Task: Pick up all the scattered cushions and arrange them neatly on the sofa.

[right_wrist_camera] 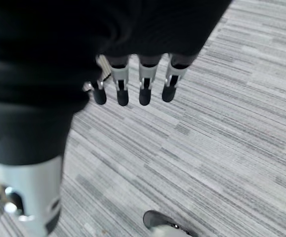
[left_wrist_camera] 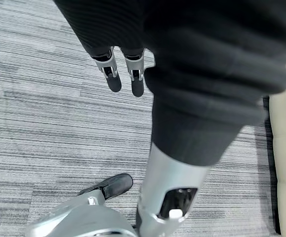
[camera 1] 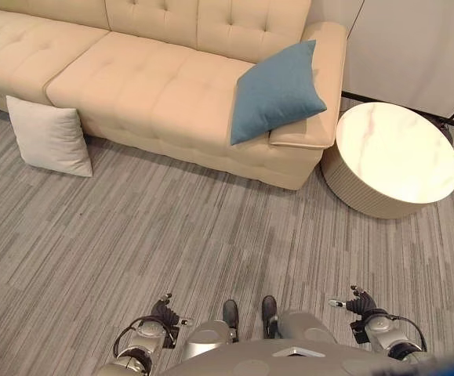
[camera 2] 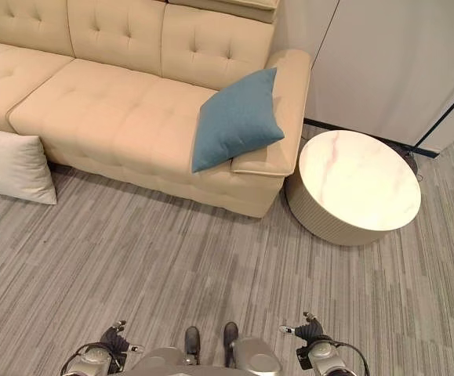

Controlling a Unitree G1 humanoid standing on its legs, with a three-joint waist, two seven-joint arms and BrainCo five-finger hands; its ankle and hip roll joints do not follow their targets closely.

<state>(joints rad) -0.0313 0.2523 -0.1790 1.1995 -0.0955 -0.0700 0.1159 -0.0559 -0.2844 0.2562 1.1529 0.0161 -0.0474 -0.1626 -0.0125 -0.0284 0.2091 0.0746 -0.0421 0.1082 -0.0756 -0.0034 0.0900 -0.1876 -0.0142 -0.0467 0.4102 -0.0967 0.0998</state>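
Leaning against the sofa's (camera 1: pixel 156 86) right armrest, a blue cushion (camera 1: pixel 275 92) stands tilted on the seat, one corner up toward the top of the arm and its lower edge on the seat's front. White cushion (camera 1: pixel 49 135) is off the sofa: it stands upright on the grey striped floor (camera 1: pixel 211 235), propped against the sofa's front face near the gap between two seat sections, well apart from the blue one. Just beside the armrest, on the far side from the seat, sits a round low desk (camera 1: pixel 399 157) with a pale marbled top and ribbed side. Both arms hang low, close to the robot, far from either cushion. Left hand (camera 1: pixel 164 312) shows at the lower left of the head view, above bare floor; in its wrist view the fingers (left_wrist_camera: pixel 114 79) point out straight and loose, holding nothing. Right hand (camera 1: pixel 357 301) shows at the lower right, likewise over bare floor; its fingers (right_wrist_camera: pixel 122 86) hang in a relaxed row, spread slightly apart, empty.
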